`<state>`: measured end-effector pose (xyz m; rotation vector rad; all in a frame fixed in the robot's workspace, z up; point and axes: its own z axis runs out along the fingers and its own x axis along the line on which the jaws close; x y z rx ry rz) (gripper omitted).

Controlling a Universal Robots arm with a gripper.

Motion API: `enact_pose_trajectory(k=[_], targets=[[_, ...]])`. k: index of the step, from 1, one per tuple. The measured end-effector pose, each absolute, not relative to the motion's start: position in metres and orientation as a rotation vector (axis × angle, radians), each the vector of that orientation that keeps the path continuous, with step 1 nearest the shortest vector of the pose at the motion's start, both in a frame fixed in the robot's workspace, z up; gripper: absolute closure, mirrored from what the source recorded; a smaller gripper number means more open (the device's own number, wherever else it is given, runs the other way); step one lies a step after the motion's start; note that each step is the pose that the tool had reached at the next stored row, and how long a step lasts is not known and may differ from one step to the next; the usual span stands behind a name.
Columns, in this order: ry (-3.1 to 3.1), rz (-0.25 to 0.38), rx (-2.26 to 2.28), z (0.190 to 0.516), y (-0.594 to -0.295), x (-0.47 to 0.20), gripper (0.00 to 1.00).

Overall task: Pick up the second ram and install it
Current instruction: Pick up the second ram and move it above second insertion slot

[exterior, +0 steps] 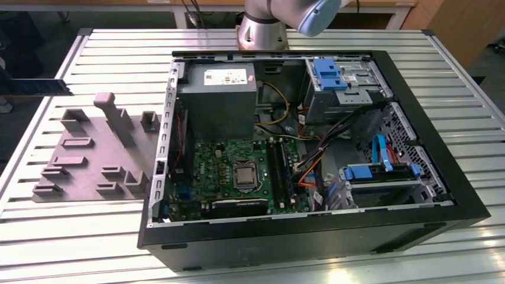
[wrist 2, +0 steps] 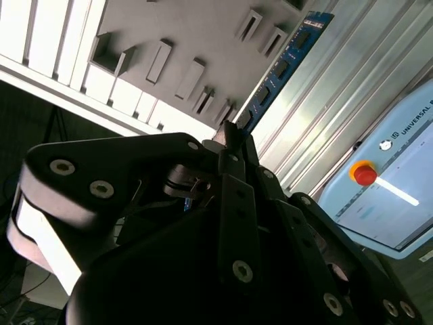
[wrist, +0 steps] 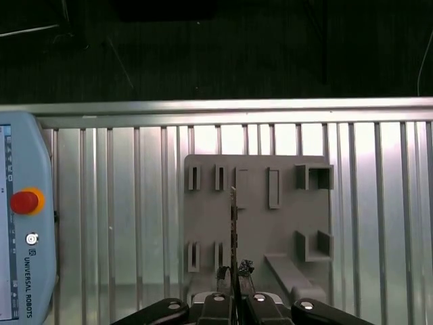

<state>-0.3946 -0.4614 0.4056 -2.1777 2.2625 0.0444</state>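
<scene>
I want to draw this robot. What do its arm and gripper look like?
The arm is a round silver-grey tube with a pale blue cap on its joint. The gripper is black, built from chunky bars joined with shiny silver screws, and it narrows toward its tip.

A slatted metal table (exterior: 71,236) carries an open black computer case (exterior: 316,239), which lies on its side and reaches toward the edge at the exterior view's right. Inside are a green motherboard (exterior: 209,163) and, nearer the far edge, a grey power supply (exterior: 217,97) and a blue drive caddy (exterior: 327,74). Just beside the case, toward the exterior view's left edge, lies a grey fixture block (exterior: 87,157) with upright posts. A pale blue pendant (wrist: 20,223) with a red button (wrist: 24,202) rests on the slats, apart from the block.
</scene>
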Motion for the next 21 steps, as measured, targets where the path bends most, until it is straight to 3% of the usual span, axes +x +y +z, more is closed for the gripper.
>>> enact_pose_trajectory(k=[21], targets=[[2.264,0.048,-2.179,0.406,-0.461,-0.372,0.86]])
